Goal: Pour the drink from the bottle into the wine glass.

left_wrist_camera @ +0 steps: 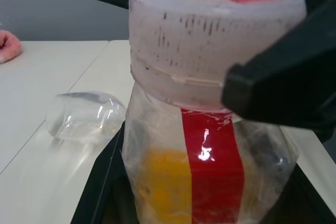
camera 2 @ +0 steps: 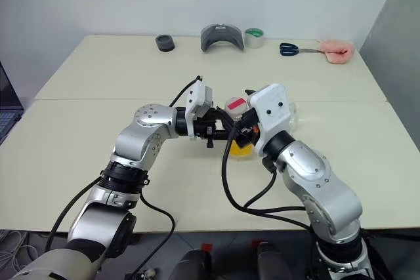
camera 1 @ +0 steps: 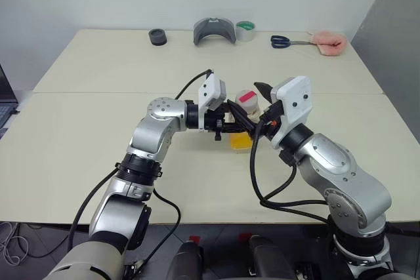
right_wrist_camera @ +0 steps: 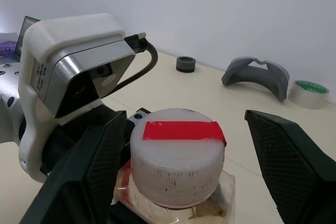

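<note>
Visibly, the bottle (left_wrist_camera: 210, 129) has a white cap (right_wrist_camera: 178, 161) with red tape.

Bottle, drink and wine glass at mid-table.

The bottle (left_wrist_camera: 210, 145) stands upright: clear crinkled plastic, a wide white ribbed cap (right_wrist_camera: 177, 162) crossed by a red strip, and a red strip running down its side. The drink (left_wrist_camera: 164, 187), orange-yellow, fills only its lower part. The wine glass (left_wrist_camera: 84, 116), clear and empty, lies on its side on the table just beyond the bottle.
</note>
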Tool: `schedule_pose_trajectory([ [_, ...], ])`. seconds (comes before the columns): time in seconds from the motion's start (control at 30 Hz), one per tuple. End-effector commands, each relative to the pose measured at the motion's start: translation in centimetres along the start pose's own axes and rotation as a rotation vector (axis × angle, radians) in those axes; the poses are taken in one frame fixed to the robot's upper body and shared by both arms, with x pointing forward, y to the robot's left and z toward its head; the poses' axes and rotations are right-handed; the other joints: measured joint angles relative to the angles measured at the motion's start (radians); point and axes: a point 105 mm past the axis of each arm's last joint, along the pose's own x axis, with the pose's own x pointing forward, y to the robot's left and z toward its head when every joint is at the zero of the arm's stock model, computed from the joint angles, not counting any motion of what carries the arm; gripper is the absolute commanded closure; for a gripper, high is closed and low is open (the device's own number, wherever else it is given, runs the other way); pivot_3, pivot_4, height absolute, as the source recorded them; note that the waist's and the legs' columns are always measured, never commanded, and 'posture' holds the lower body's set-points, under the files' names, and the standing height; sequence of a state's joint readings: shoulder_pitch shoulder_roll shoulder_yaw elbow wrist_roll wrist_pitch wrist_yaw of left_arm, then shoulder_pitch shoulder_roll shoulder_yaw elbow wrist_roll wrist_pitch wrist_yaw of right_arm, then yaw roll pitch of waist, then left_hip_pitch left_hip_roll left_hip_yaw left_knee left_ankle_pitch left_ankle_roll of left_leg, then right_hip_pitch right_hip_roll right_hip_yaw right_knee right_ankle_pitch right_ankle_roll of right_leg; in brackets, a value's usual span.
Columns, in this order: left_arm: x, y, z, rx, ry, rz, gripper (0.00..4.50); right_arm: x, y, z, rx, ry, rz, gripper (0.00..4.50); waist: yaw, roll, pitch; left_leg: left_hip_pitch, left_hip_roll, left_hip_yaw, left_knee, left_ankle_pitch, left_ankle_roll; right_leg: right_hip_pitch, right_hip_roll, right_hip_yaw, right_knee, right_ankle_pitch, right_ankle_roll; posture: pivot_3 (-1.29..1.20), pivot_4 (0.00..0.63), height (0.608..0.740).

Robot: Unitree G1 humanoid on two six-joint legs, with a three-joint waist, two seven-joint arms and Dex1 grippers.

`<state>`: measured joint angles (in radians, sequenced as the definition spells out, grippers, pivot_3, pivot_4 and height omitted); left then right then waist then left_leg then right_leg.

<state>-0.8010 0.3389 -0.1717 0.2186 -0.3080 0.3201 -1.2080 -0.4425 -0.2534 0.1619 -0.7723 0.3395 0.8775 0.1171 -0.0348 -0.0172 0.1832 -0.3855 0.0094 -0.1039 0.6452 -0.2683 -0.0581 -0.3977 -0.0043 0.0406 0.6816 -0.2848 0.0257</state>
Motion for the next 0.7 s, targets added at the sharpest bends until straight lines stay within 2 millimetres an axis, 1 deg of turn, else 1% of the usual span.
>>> schedule_pose_trajectory([
  [0.03, 0.0, 0.0, 1.1, 0.045, -0.017, 0.0, 2.69, -0.1, 0.4, 1.4, -0.018, -0.063, 0.012, 0.67, 0.0, 0.0, 0.0, 0.0, 0.0, 0.0, 0.0, 0.0, 0.0, 0.0, 0.0, 0.0, 0.0, 0.0, 0.0, 0.0, 0.15, 0.74],
  [0.1, 0.0, 0.0, 1.0, 0.044, -0.016, 0.001, 2.69, -0.1, 0.5, 1.4, -0.02, -0.061, 0.019, 0.67, 0.0, 0.0, 0.0, 0.0, 0.0, 0.0, 0.0, 0.0, 0.0, 0.0, 0.0, 0.0, 0.0, 0.0, 0.0, 0.0, 0.15, 0.74],
  [0.17, -0.1, -0.1, 0.9, 0.043, -0.014, 0.001, 2.69, -0.1, 0.6, 1.2, -0.022, -0.055, 0.028, 1.06, 0.0, 0.0, 0.0, 0.0, 0.0, 0.0, 0.0, 0.0, 0.0, 0.0, 0.0, 0.0, 0.0, 0.0, 0.0, 0.0, 0.15, 0.74],
  [0.23, -0.1, -0.2, 0.8, 0.04, -0.012, -0.003, 2.69, -0.1, 0.8, 1.0, -0.018, -0.051, 0.05, 1.62, 0.0, 0.0, 0.0, 0.0, 0.0, 0.0, 0.0, 0.0, 0.0, 0.0, 0.0, 0.0, 0.0, 0.0, 0.0, 0.0, 0.15, 0.74],
  [0.3, -0.2, -0.3, 0.7, 0.037, -0.01, -0.008, 2.69, 0.0, 1.1, 0.8, -0.022, -0.053, 0.09, 2.34, 0.0, 0.0, 0.0, 0.0, 0.0, 0.0, 0.0, 0.0, 0.0, 0.0, 0.0, 0.0, 0.0, 0.0, 0.0, 0.0, 0.15, 0.74],
  [0.33, -0.2, -0.3, 0.7, 0.036, -0.008, -0.011, 2.69, 0.0, 1.2, 0.8, -0.023, -0.056, 0.106, 2.61, 0.0, 0.0, 0.0, 0.0, 0.0, 0.0, 0.0, 0.0, 0.0, 0.0, 0.0, 0.0, 0.0, 0.0, 0.0, 0.0, 0.15, 0.74],
  [0.43, -0.3, -0.4, 0.6, 0.035, -0.006, -0.017, 2.69, 0.2, 1.7, 0.7, -0.048, -0.057, 0.188, 2.62, 0.0, 0.0, 0.0, 0.0, 0.0, 0.0, 0.0, 0.0, 0.0, 0.0, 0.0, 0.0, 0.0, 0.0, 0.0, 0.0, 0.15, 0.74],
  [0.53, -0.4, -0.7, 0.7, 0.036, 0.0, -0.039, 2.69, 0.3, 2.3, 0.2, -0.093, -0.051, 0.348, 2.62, 0.0, 0.0, 0.0, 0.0, 0.0, 0.001, 0.0, 0.0, 0.0, 0.0, 0.0, 0.0, 0.0, 0.0, 0.0, 0.0, 0.15, 0.74],
  [0.57, -0.5, -0.8, 0.8, 0.036, 0.0, -0.054, 2.7, 0.2, 2.3, -0.1, -0.114, -0.046, 0.44, 2.62, -0.001, 0.0, 0.0, 0.0, 0.0, 0.001, 0.0, 0.0, 0.0, 0.0, 0.0, 0.0, 0.0, 0.0, 0.0, 0.0, 0.15, 0.74],
  [0.63, -0.8, -1.1, 1.1, 0.029, -0.005, -0.084, 2.7, 0.1, 1.7, -0.3, -0.135, -0.034, 0.609, 2.62, -0.003, 0.0, 0.0, 0.001, 0.0, 0.001, 0.0, 0.0, 0.0, 0.0, 0.0, 0.0, 0.0, 0.0, 0.0, 0.0, 0.15, 0.74],
  [0.7, -1.1, -1.3, 1.3, 0.032, -0.004, -0.101, 2.7, 0.3, 0.7, -0.6, -0.162, -0.011, 0.701, 2.62, -0.004, 0.0, 0.0, 0.001, 0.0, 0.001, 0.0, 0.0, 0.0, 0.001, 0.0, 0.0, 0.0, 0.0, 0.0, 0.0, 0.15, 0.74],
])
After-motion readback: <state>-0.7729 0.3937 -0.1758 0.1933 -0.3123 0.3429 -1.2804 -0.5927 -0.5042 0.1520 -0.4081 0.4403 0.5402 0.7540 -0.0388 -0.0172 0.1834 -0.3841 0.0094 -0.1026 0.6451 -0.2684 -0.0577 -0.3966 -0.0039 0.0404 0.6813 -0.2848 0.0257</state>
